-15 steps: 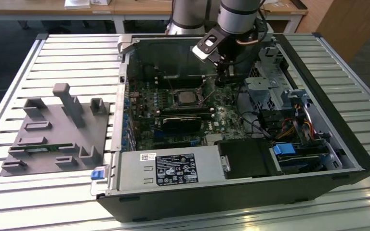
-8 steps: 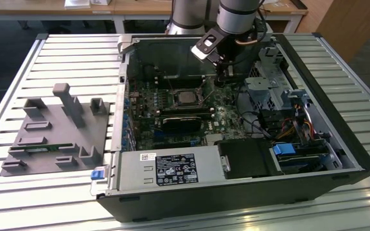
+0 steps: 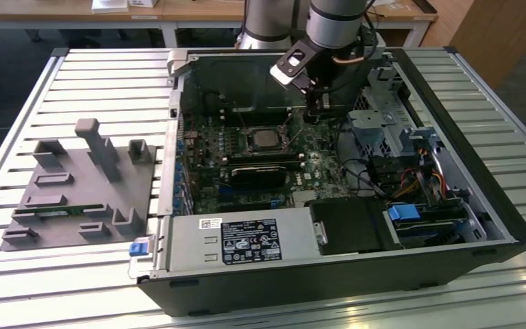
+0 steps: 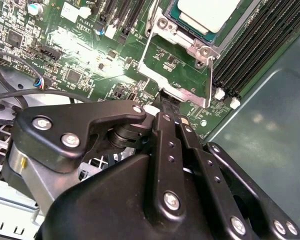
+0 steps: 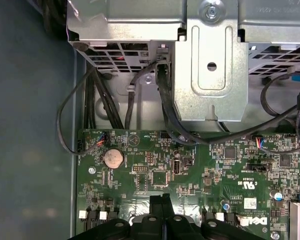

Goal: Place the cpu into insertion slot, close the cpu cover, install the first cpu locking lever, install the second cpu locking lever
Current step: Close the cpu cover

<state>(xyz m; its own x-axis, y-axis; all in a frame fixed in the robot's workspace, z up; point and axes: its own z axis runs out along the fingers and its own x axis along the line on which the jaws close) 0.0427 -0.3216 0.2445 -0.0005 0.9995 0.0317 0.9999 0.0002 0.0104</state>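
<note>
Your hand (image 4: 168, 100) has its two fingers (image 5: 159, 205) together, with no gap between them in either wrist view. The tips are at the near edge of the cpu cover (image 4: 192, 96). You cannot tell whether they pinch that lip or only meet it.

The cover is a raised silver frame, and green circuit board (image 5: 190, 170) shows through its cut-out. Just beyond the cover from the hand, the cpu (image 4: 208, 11) lies flat in the insertion slot (image 3: 250, 139).

Room is tight. Long black memory slots (image 4: 250, 55) run close beside the cover on one flank of the hand. Past them is the bare metal case wall (image 4: 270, 125). Behind the hand a steel drive cage (image 5: 210, 65) overhangs the board's edge, and black cables (image 5: 90, 100) loop down from it onto the board.

In the exterior view the arm (image 3: 336, 20) comes down steeply into the open case, with the wrist tipped so the fingers point almost straight down. The black heatsink block (image 3: 258, 173) sits past the socket from the hand. A grey fixture (image 3: 80, 185) rests on the slatted worktop (image 3: 90, 82), well apart on the exterior view's left.
</note>
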